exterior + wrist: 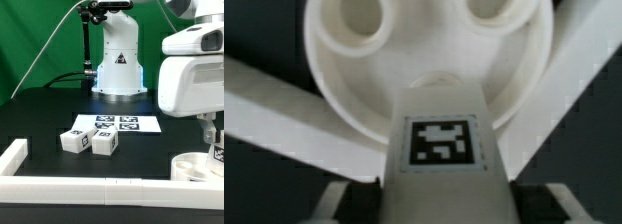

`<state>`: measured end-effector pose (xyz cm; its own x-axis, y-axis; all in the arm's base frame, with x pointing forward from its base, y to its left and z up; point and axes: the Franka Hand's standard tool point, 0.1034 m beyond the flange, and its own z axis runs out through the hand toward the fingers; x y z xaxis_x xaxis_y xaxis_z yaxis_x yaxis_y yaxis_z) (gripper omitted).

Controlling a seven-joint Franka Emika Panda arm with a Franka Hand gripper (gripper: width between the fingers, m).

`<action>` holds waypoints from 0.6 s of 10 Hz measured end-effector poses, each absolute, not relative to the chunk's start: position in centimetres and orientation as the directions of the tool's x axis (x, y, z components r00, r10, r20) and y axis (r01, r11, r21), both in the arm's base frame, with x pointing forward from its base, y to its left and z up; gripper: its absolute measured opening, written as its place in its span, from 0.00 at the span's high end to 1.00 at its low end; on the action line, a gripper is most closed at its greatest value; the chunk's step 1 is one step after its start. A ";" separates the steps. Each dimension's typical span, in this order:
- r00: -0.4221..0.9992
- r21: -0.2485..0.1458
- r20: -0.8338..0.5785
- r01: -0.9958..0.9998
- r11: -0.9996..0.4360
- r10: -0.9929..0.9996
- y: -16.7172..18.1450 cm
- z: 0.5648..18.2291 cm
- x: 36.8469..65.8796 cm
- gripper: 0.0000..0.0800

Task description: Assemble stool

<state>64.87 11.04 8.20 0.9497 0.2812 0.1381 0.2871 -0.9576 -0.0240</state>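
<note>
Over the seat [429, 60]: end effector [438, 205] clamped narrow on a leg [438, 150].
Seat place: tabletop [50, 115], 4 o'clock in the exterior view.
Next move: probably square the leg over a hole [491, 12] before lowering.

**Arm low over the seat on the right**

On the exterior view's right we see the end effector [212, 140] closed on a tagged white leg [218, 155], just above the round seat [190, 167]. A second leg [75, 140] and a third leg [103, 144] lie touching on the black desk [50, 115], just before the marker board [118, 123]. A white border rail [100, 188] lines the near edge.
</note>
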 end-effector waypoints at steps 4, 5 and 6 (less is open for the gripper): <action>0.972 -0.111 0.158 -0.158 -0.981 -0.174 11.3 8.0 64.8 0.57; 0.951 -0.131 0.147 -0.252 -0.959 -0.271 11.3 8.0 64.7 0.57; 0.909 -0.155 0.123 -0.380 -0.912 -0.399 11.2 8.0 64.7 0.57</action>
<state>64.65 11.22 7.99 0.9085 -0.3993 0.1232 -0.3798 -0.9120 -0.1552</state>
